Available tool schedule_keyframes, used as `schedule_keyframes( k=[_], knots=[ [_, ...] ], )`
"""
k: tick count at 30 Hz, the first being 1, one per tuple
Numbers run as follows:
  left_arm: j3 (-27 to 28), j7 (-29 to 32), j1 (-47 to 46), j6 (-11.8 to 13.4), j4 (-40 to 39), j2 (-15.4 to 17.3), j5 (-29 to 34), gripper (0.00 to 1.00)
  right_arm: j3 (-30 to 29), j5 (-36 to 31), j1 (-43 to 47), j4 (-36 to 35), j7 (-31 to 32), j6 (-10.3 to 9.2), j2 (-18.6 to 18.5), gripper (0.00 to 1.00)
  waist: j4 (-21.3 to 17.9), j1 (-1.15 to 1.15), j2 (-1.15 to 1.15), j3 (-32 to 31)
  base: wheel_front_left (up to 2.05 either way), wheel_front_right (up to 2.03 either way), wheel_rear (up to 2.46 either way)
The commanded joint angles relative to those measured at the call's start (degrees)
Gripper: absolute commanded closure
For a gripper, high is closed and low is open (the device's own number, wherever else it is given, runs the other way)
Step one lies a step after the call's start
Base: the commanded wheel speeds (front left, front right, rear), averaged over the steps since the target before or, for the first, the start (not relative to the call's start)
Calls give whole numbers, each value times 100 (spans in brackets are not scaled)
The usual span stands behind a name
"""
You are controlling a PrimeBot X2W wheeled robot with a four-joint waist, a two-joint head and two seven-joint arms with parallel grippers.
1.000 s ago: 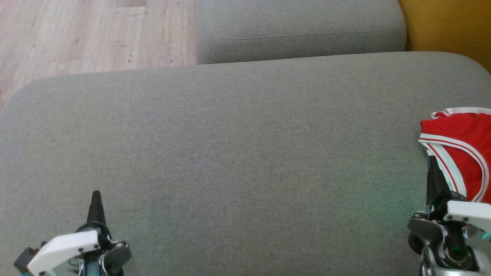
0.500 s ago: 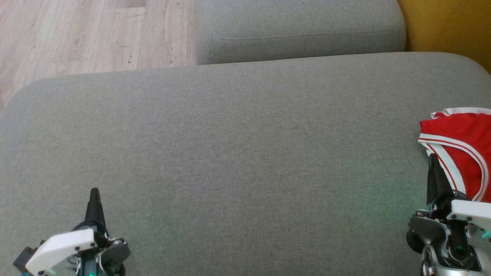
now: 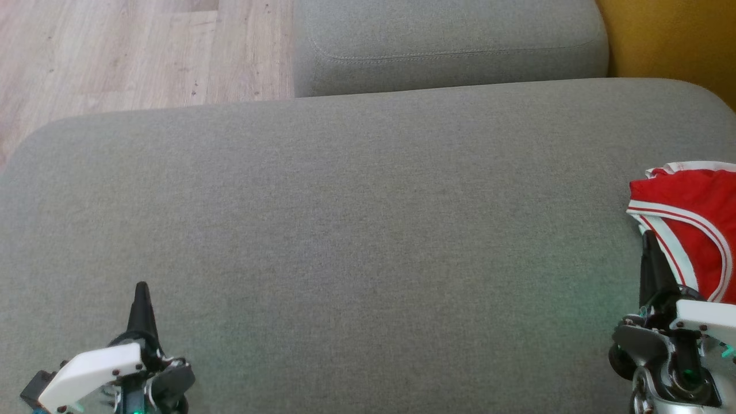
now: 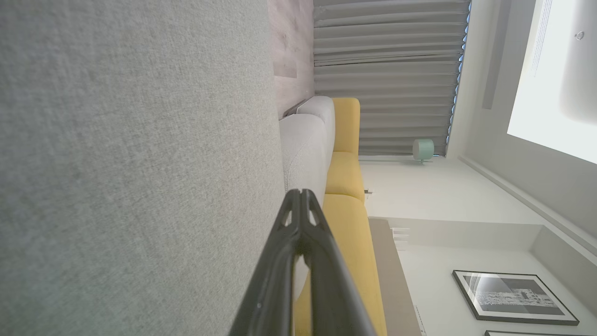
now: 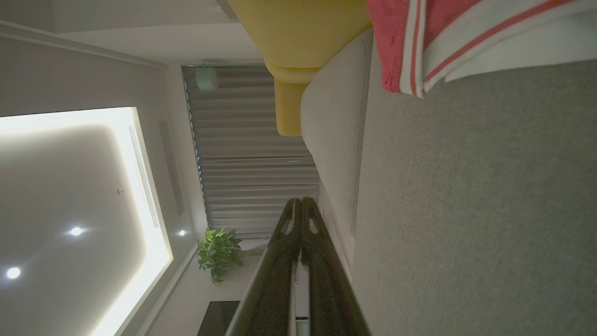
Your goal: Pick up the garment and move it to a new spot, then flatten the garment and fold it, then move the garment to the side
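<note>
The garment is red with white-and-red striped trim and lies folded at the right edge of the grey cushion, partly cut off by the head view's border. It also shows at the top of the right wrist view, garment. My right gripper is shut and empty, its tip just beside the garment's near-left edge. Its fingers meet with nothing between them. My left gripper is shut and empty at the lower left, far from the garment; its tips are pressed together.
A second grey cushion sits behind the main one. Wooden floor lies beyond at the upper left, and a yellow seat at the upper right. The wide middle of the main cushion is bare fabric.
The left gripper has crept slightly up the view. The right gripper has shifted a little. The garment has not moved.
</note>
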Motion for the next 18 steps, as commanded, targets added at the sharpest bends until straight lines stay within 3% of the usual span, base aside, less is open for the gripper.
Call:
schedule_keyframes(
  k=[1,18],
  knots=[
    [233,42,-280,-37,-215,26,-30,100,118,40,-117,-237,34,-4,-32,100,0,0,0,0,0,0,0],
    [233,42,-280,-37,-215,26,-30,100,118,40,-117,-237,34,-4,-32,100,0,0,0,0,0,0,0]
  ],
)
